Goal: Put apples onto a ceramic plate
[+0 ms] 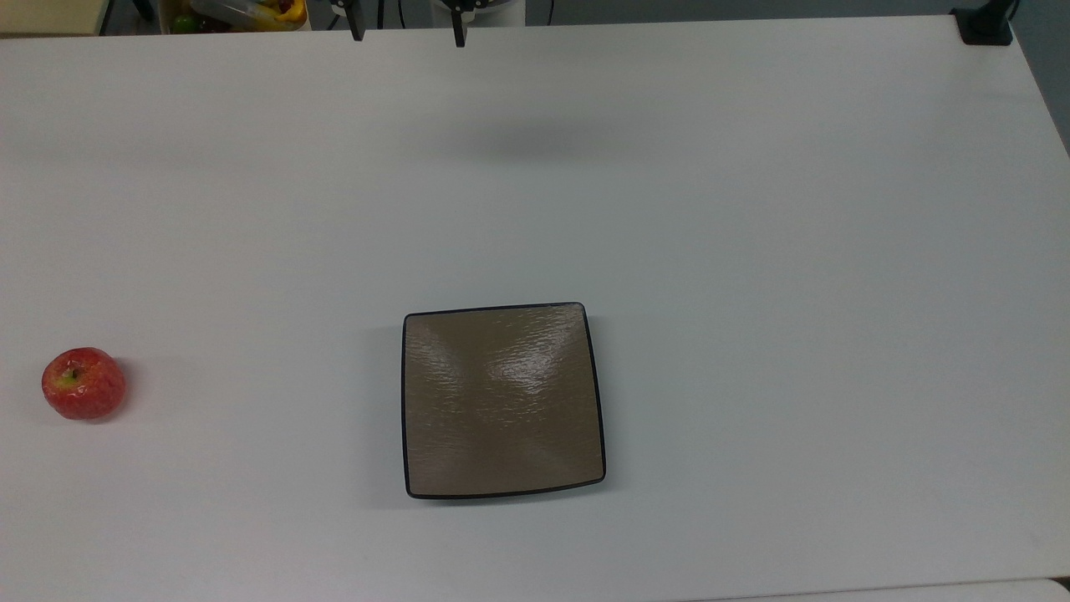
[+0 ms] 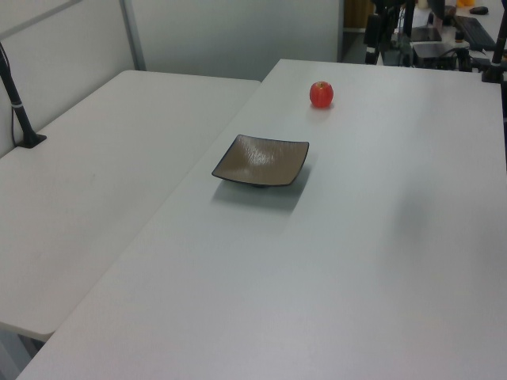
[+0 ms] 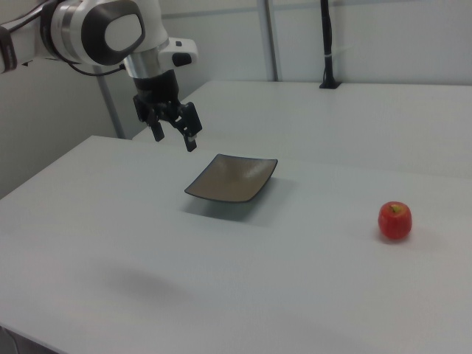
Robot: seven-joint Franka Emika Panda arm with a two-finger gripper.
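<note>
Right view: apple [image 3: 395, 220] far from claw [image 3: 174, 137].

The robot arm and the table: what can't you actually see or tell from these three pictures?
- Arm: in the right view the picture's left and top edges cut it off, so its base is unseen.
- Gripper: in the top view the top edge leaves just two dark finger tips.
- Apple: its underside rests on the table, hidden.
- Plate: its underside is hidden by its own body.
- Clutter beyond the table in the left view is too small to name.
</note>
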